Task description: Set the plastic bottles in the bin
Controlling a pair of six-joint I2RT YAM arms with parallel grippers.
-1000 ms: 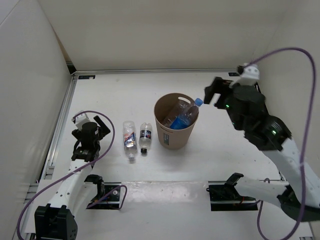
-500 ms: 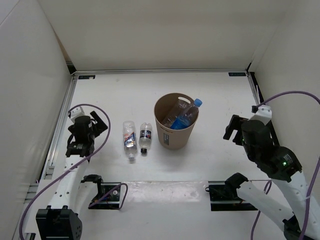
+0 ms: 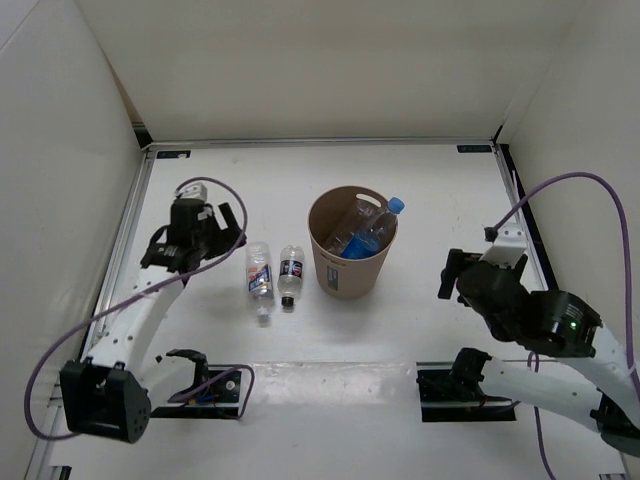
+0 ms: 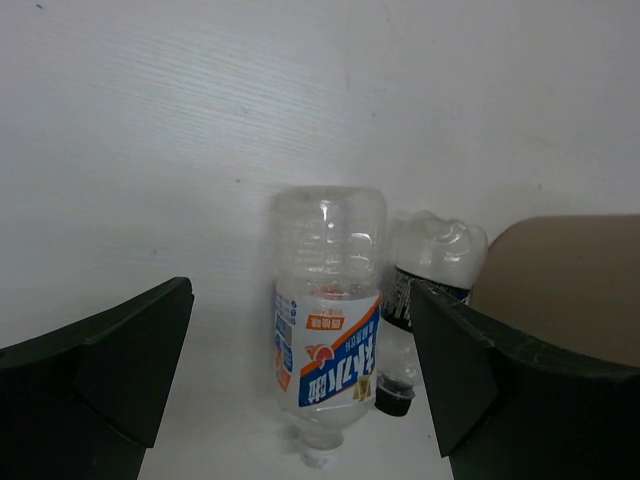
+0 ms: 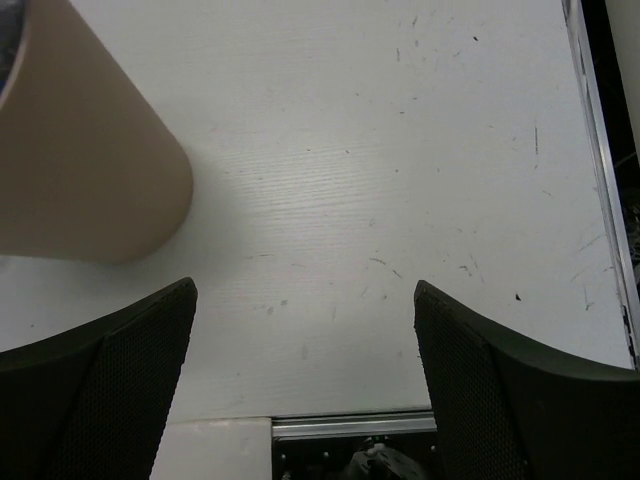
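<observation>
Closing in on the round tan bucket-like bin (image 3: 350, 272) from its left with the left gripper (image 3: 225, 232), pulling the right gripper (image 3: 448, 277) back on the bin's right. Hiding most of an unlabelled clear bottle (image 3: 352, 222) inside, beside a blue-capped, blue-labelled bottle (image 3: 373, 230) poking over the rim. Lying flat just left of the bin: a white-labelled clear plastic bottle (image 3: 259, 276) and a shorter dark-labelled, dark-capped bottle (image 3: 291, 270). Spreading both grippers wide, holding nothing.

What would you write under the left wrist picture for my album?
The open left claw faces a white-label bottle and a dark-label bottle lying side by side near the bin.
</observation>
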